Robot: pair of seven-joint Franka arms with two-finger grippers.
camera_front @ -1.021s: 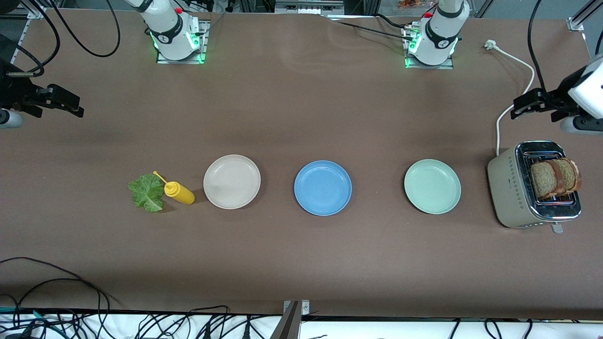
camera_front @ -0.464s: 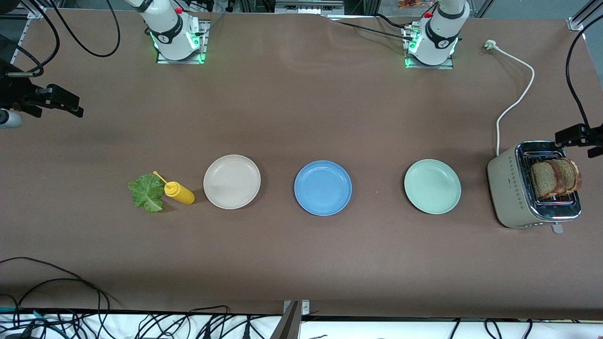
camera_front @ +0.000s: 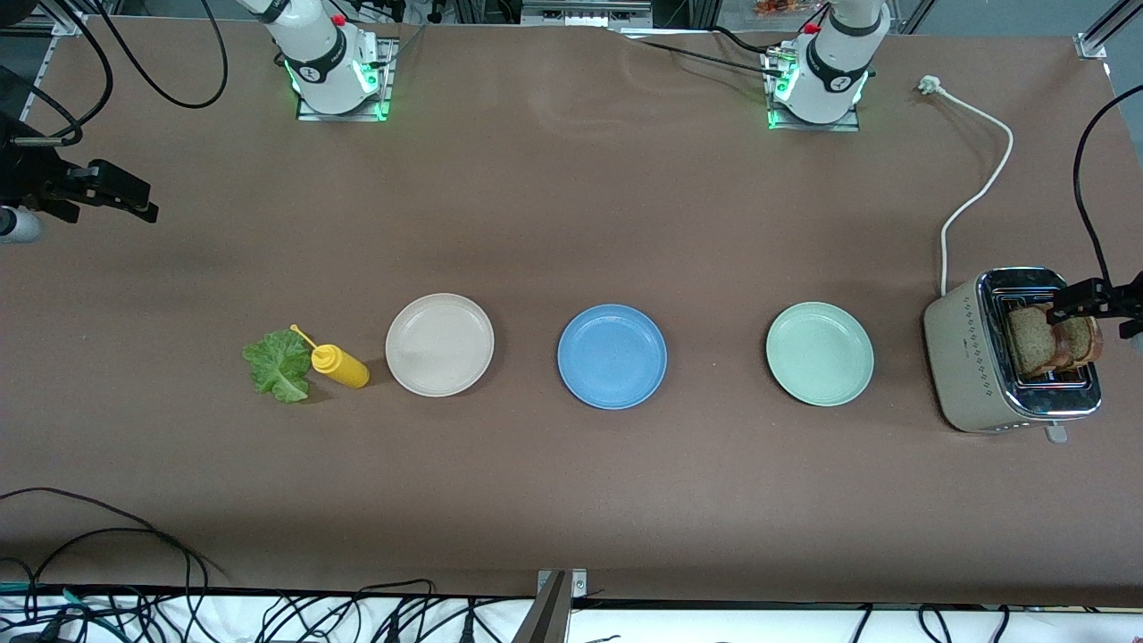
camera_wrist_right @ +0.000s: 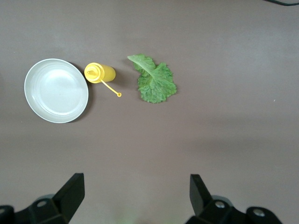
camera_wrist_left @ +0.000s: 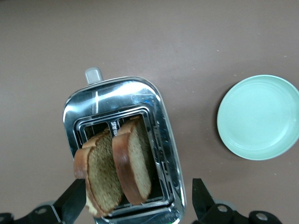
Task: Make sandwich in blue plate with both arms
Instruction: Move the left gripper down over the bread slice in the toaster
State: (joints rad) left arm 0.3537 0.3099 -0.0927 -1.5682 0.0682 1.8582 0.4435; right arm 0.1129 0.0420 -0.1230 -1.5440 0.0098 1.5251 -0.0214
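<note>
Front view gives us the blue plate (camera_front: 612, 356) bare at mid-bench, between a beige plate (camera_front: 439, 344) and a mint-green plate (camera_front: 820, 353). We see both bread slices (camera_front: 1049, 338) standing upright in the toaster (camera_front: 969, 357) at the left arm's end of the bench. Our left gripper (camera_wrist_left: 135, 201) hangs over the toaster, its fingers (camera_wrist_left: 74, 198) spread wide to either side of the slices and holding nothing. We find the lettuce leaf (camera_front: 279, 363) at the right arm's end, close to a yellow squeeze bottle (camera_front: 341, 365) that lies beside the beige plate. Our right gripper (camera_wrist_right: 134, 198) waits over bare bench near the leaf, fingers wide apart and empty.
</note>
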